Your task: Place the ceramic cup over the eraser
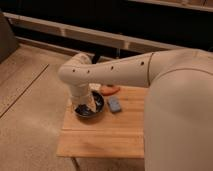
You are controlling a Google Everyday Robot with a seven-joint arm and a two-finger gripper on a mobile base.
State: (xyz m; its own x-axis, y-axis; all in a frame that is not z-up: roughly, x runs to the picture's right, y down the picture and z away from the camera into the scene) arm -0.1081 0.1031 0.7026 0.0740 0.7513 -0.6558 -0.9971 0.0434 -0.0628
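- Wooden table (105, 135), pale and slatted, stands in the lower centre of the frame on a speckled floor (30, 110).
- Cream-coloured arm (117, 74) reaches from the robot's bulky body (180, 115) at the right edge towards the centre left, then bends straight down at the wrist over the table's far left part.
- Gripper (89, 104) points downward above a dark bowl (84, 114) on the table's far left part. Its jaws stand spread wide. Whether anything sits between them cannot be told.
- Cup: not positively identified. A pale patch shows at the gripper's tip above the bowl, but cannot be told apart from the gripper itself. The wrist covers much of the bowl's inside.
- Eraser: cannot be made out from this view. The arm hides the table's far edge behind the bowl.
- Blue flat pad (115, 104) lies on the table just right of the bowl, close to its rim, turned at a slight angle to the table's edges.
- Orange object (110, 90) lies at the table's far edge, behind the pad and just under the arm. Its kind cannot be determined.
- Near half of the table shows bare wood.
- Background, upper part of the frame: a dark wall crossed by pale horizontal rails (100, 36).
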